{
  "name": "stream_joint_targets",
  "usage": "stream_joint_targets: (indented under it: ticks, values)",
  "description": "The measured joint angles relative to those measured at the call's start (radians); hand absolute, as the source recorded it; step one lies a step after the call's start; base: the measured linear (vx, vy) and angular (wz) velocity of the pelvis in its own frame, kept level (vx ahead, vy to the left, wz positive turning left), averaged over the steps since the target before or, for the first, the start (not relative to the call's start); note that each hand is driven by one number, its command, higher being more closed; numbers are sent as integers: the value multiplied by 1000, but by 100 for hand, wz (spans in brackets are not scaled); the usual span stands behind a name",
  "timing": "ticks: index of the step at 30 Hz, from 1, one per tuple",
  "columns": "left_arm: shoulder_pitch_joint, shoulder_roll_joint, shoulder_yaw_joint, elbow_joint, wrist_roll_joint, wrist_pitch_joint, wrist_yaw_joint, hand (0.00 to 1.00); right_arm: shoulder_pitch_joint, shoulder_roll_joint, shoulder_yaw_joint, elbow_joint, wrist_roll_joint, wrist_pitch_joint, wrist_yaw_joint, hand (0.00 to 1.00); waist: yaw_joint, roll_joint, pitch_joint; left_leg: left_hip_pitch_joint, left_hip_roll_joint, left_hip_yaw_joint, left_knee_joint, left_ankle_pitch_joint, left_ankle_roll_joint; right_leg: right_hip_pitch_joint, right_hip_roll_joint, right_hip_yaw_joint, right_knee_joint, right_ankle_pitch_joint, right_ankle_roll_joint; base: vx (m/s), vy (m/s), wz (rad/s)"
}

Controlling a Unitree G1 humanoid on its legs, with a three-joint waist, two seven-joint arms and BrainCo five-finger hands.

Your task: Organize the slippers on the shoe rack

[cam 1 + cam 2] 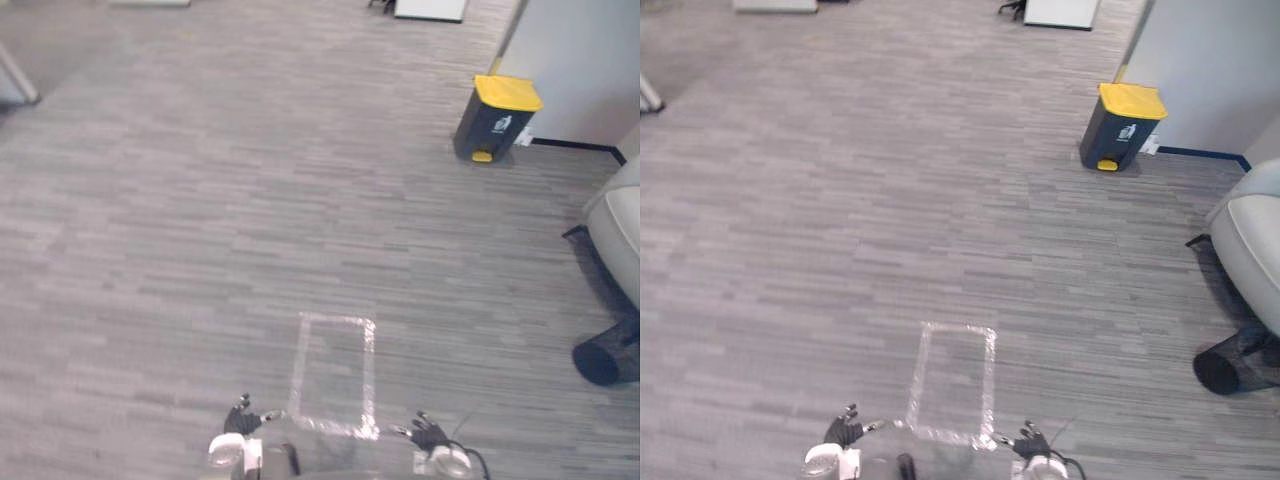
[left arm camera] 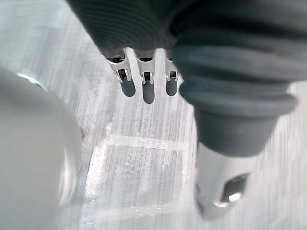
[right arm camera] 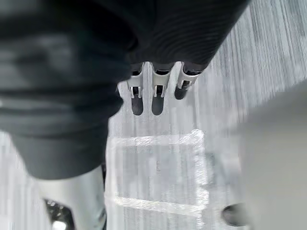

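- floor point(image 1: 250, 200): grey plank pattern, fine streaks; open ahead and to the left
- right side bounded by pale wall point(image 1: 580, 60); boxy dark bin point(image 1: 495, 120) with yellow lid at its foot; rounded pale seat point(image 1: 620, 225) nearer, black tube point(image 1: 605, 360) lying just beside it
- glossy tape rectangle point(image 1: 369, 370) on floor, between the hands
- left hand point(image 1: 240, 420), right hand point(image 1: 428, 432) low at near edge; fingers point(image 2: 146, 81) straight, thumbs apart, holding nothing
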Motion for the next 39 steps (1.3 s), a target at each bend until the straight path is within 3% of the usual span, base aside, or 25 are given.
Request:
stream_joint_targets:
  ticks: [1, 2, 3, 5, 6, 8, 9, 10, 11, 12, 14, 15, 18, 22, 24, 25, 26, 27, 28, 30, 33, 36, 37, 38, 39]
  values:
    - [-1, 1, -4, 4, -2, 1, 0, 0, 1, -1, 1, 0, 0, 0, 0, 0, -1, 1, 3, 18, 0, 6, -14, 0, 0, -13, -3, -26, 15, -13, -15, 345, 119, -49]
    - [3, 2, -11, 4, -10, 2, 1, 0, 8, -10, 7, -1, 0, -2, 1, 0, -2, 10, 11, 93, 5, 30, -76, 1, -1, -53, -5, -142, 15, -66, -85, 351, 102, -56]
    - [3, 1, -12, 4, -11, 1, 1, 0, -8, -10, 21, -1, 0, -3, -1, 0, -2, 12, 12, 143, 12, 61, -120, 1, -1, -86, 7, -234, -50, -96, -122, 406, 105, -65]
    - [-4, 0, -18, 4, -11, 2, 1, 0, -12, -14, 26, -3, -1, -3, -1, 0, -5, 17, 15, 179, 21, 107, -156, 1, -2, -136, 24, -365, -193, -95, -142, 331, 56, -54]
    - [-11, 1, -37, 4, -11, 2, 0, 0, -20, -16, 28, -3, -1, -3, -2, 0, -10, 21, 18, 197, 22, 125, -178, 2, -3, -161, 43, -437, -323, -58, -166, 362, 17, -47]
    - [-6, 0, -44, 4, -10, 1, -3, 0, -11, -13, 30, -4, 0, -3, -4, 0, -16, 7, 16, 237, -8, 135, -199, 2, -29, -148, 83, -461, -536, 114, -220, 396, -10, -38]
    - [-3, -18, -37, 16, -6, 3, -4, 0, -8, -23, 23, -11, -1, -8, -3, 0, -25, 17, 17, 271, -16, 122, -193, -24, -71, -143, 96, -434, -529, 175, -282, 406, -16, -42]
    - [-3, -34, -31, 21, 2, 3, -6, 0, -10, -37, 24, -25, -1, -9, -6, 0, -24, 53, 16, 280, 7, 122, -179, -24, -73, -132, 116, -426, -526, 161, -281, 397, -25, -33]
    - [-3, -35, -32, 21, 3, 3, -7, 0, -10, -38, 24, -25, -1, -9, -6, 0, -24, 56, 16, 280, 8, 121, -177, -24, -74, -131, 117, -426, -528, 159, -281, 376, -33, -34]
    - [-8, -61, -27, 20, 9, 3, -7, 0, -6, -47, 20, -38, -1, -8, -6, 0, -30, 85, 21, 250, 40, 120, -49, -25, -83, -92, 136, -414, -561, 135, -272, 312, -69, -22]
    - [-9, -71, 15, 7, 18, 4, -7, 0, 7, -38, 23, -45, 0, 0, -8, 0, -30, 88, 24, 139, 124, 110, 296, 21, -119, -4, 176, -373, -633, 129, -279, 503, -80, -52]
    - [8, -74, 33, -25, 26, 2, -9, 0, 17, -32, 24, -51, 0, 0, -11, 0, -24, 84, 26, 90, 183, 96, 481, 17, -113, 51, 198, -347, -661, 116, -293, 427, -42, -74]
    - [15, -82, 48, -57, 28, 2, -10, 0, 29, -15, 24, -80, 1, 1, -20, 0, -18, 70, 32, 13, 231, 85, 643, -6, -91, 116, 220, -269, -660, 81, -299, 309, 38, -94]
    - [7, -94, 47, -70, 29, -3, -10, 0, 33, -8, 21, -82, 2, 1, -20, 0, -1, 57, 35, -106, 201, 15, 469, -61, -88, 193, 208, -60, -685, 75, -269, 271, 157, -138]
    - [-2, -96, 43, -63, 29, -6, -10, 0, 32, -7, 21, -81, 2, 1, -20, 0, 7, 56, 36, -124, 137, -108, 286, -60, -98, 200, 191, 19, -689, 70, -244, 203, 266, -145]
    - [-4, -96, 34, -54, 28, -10, -9, 0, 35, -8, 21, -74, 2, 0, -20, 0, 7, 58, 35, -126, 73, -280, 113, -38, -121, 198, 181, 81, -692, 65, -214, 145, 349, -142]
    - [-6, -98, 11, -42, 28, -10, -9, 0, 32, -20, 22, -67, 2, -1, -20, 0, 8, 80, 25, -122, 54, -400, -3, 57, -153, 184, 191, 130, -692, 54, -182, 177, 460, -155]
    - [-15, -97, -1, -27, 28, -8, -10, 0, 28, -26, 21, -57, 2, 0, -21, 0, 7, 83, 23, -115, 50, -381, 4, 99, -128, 187, 187, 161, -692, 47, -164, 113, 325, -98]
    - [-21, -93, -2, -18, 28, -8, -11, 0, 28, -25, 20, -55, 2, 1, -20, 0, 5, 74, 22, -109, 43, -368, 2, 96, -125, 188, 176, 166, -693, 47, -154, 149, 350, -78]
    - [-34, -62, -2, -5, 28, -8, -8, 0, 36, -2, 22, -38, 1, -1, -19, 0, 11, 23, 18, -75, 19, -259, -27, 83, -90, 177, 129, 191, -699, 53, -126, 159, 325, -108]
    - [-33, -46, -10, 6, 28, -4, -8, 0, 42, 4, 23, -33, 2, 1, -19, 0, 8, 5, 9, -39, 6, -149, -54, 66, -61, 152, 105, 248, -706, 70, -92, 89, 240, -108]
    - [-44, -48, -13, 11, 28, -1, -9, 0, 36, -2, 23, -37, 2, 1, -18, 0, 6, 12, 17, -4, 14, -42, -75, 60, -50, 102, 103, 206, -671, 83, -76, 45, 148, -103]
    - [-44, -47, -16, 13, 28, 0, -8, 0, 30, -5, 26, -37, 2, 1, -18, 0, 10, 18, 20, 4, 25, 0, -84, 61, -48, 83, 95, 129, -659, 89, -76, 15, 44, -111]
    - [-43, -33, -44, 13, 28, 1, -8, 0, 22, -6, 35, -35, 2, 1, -18, 0, 10, 17, 19, 8, 30, 56, -96, 63, -46, 41, 61, -98, -640, 91, -81, 7, 2, -138]
    - [-46, -25, -68, 15, 28, 3, -10, 0, 21, -9, 35, -34, 2, 1, -18, 0, 5, 18, 20, 13, 31, 93, -101, 63, -46, 36, 26, -306, -651, 86, -127, 7, -27, -115]
